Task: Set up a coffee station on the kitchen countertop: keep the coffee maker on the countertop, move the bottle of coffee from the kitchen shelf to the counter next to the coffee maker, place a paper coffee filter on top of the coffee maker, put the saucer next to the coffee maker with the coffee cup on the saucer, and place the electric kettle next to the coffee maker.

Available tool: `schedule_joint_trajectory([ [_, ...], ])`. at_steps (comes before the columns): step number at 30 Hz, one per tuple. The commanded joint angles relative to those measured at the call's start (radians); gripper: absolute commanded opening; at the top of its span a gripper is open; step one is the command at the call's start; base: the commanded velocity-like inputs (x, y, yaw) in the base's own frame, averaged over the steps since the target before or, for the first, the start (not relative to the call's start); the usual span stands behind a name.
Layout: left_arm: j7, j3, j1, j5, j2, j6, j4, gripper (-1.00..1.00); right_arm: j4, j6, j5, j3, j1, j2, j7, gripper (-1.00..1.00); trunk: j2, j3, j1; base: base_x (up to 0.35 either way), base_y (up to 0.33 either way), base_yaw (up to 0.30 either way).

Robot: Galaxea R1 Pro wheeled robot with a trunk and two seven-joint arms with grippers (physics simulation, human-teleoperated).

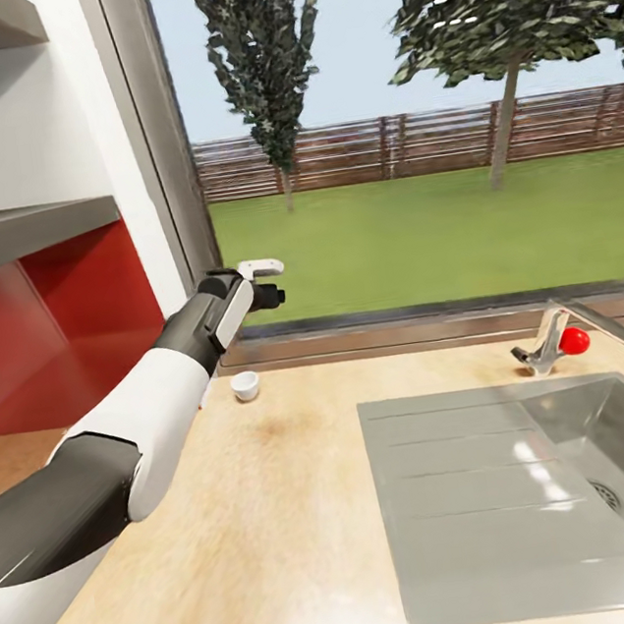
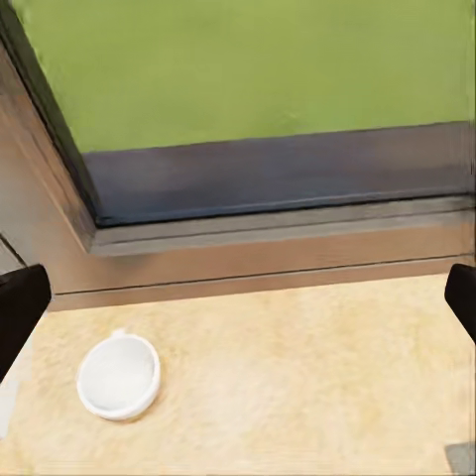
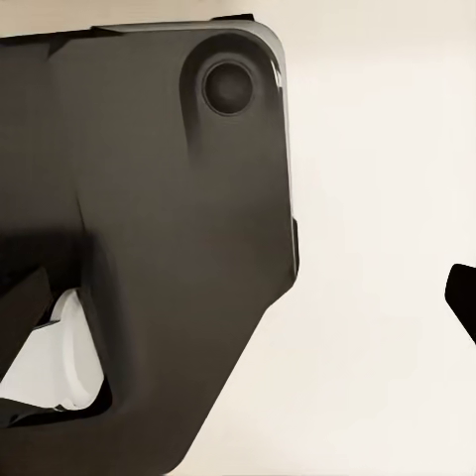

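A small white coffee cup [image 1: 246,386] stands upright on the light wooden countertop [image 1: 281,515], close to the window sill. In the left wrist view the cup [image 2: 119,375] is empty, with its handle toward the window. My left gripper [image 1: 270,283] hangs in the air above and just beyond the cup, facing the window. It is open, with dark fingertips [image 2: 20,307] at both edges of that view and nothing between them. In the right wrist view one dark fingertip [image 3: 464,297] of the right gripper sits at the frame's edge, next to a dark part of the robot's body [image 3: 149,248].
A steel sink with drainboard [image 1: 456,490] is set into the counter at the right. Behind it is a faucet [image 1: 592,327] with a red knob [image 1: 574,341]. Grey shelves [image 1: 23,233] and a red backsplash [image 1: 47,329] are at the left. The window frame [image 1: 403,324] runs along the back.
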Motion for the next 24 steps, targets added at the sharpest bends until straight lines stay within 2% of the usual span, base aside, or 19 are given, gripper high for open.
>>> schedule_joint_trajectory([
  [1,0.008,-0.005,0.000,0.011,0.001,0.003,-0.001,1.00,0.001,-0.005,-0.005,-0.004,-0.001,0.000,-0.001,1.00,-0.002,-0.002,0.001,0.097,0.000,-0.253],
  [7,0.008,-0.005,0.000,0.011,0.002,0.003,0.000,1.00,0.001,-0.004,-0.005,-0.004,-0.001,0.000,-0.002,1.00,-0.002,-0.002,0.001,0.099,0.000,-0.155],
  [17,0.008,-0.005,0.006,0.011,0.003,0.003,0.000,1.00,0.001,-0.004,-0.005,-0.004,-0.001,0.000,-0.004,1.00,-0.002,-0.002,0.001,0.162,0.018,-0.014],
  [24,0.008,-0.002,0.033,0.011,0.005,-0.006,-0.001,1.00,0.001,-0.005,-0.005,-0.004,-0.001,0.000,-0.004,1.00,-0.002,-0.002,0.001,0.028,0.006,0.000],
])
